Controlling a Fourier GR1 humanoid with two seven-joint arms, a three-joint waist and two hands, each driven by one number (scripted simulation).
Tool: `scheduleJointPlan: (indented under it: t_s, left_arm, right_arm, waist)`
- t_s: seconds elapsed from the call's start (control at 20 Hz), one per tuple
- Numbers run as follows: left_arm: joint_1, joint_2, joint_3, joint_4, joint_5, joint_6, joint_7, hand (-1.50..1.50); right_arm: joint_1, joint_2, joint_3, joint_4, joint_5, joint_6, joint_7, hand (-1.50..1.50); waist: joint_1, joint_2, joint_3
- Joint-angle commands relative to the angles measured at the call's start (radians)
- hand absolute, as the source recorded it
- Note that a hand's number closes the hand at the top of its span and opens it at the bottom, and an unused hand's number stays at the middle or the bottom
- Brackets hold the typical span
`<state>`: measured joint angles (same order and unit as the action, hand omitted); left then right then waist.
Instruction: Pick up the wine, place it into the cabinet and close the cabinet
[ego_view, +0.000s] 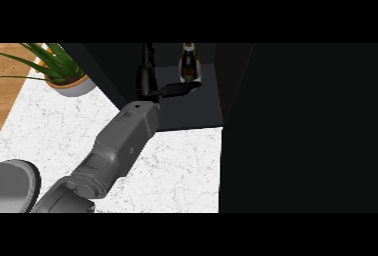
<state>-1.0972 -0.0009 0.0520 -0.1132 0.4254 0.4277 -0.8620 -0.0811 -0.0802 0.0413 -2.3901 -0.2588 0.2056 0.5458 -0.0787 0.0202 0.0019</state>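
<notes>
Inside the dark cabinet (199, 107), apparently upright, stands the wine (190, 64).

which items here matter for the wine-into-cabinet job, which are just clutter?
Job:
- wine bottle, standing inside the cabinet
- cabinet, dark, open
- hand, next to the bottle

Clutter:
- potted plant, back left on the counter

wine (190, 65): dark bottle in cabinet | cabinet (295, 125): black | counter (177, 170): white marbled | forearm (122, 145): grey | plant (52, 62): green, left of cabinet
</notes>
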Motion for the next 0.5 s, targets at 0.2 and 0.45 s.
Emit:
scheduleJointPlan:
  t_s: [0.2, 0.45]
  left_arm:
    - [0.068, 0.001, 0.001, 0.019, 0.001, -0.087, -0.029, -1.50]
    - [0.089, 0.001, -0.016, -0.021, 0.071, -0.148, -0.013, -1.50]
  right_arm:
    - [0.025, 0.005, 0.036, -0.083, 0.006, -0.018, 0.038, -1.50]
    - [0.020, 0.034, 0.072, -0.058, 0.051, -0.041, 0.016, -1.50]
  waist:
    - [0.015, -0.001, -0.004]
    - [0.022, -0.016, -0.003]
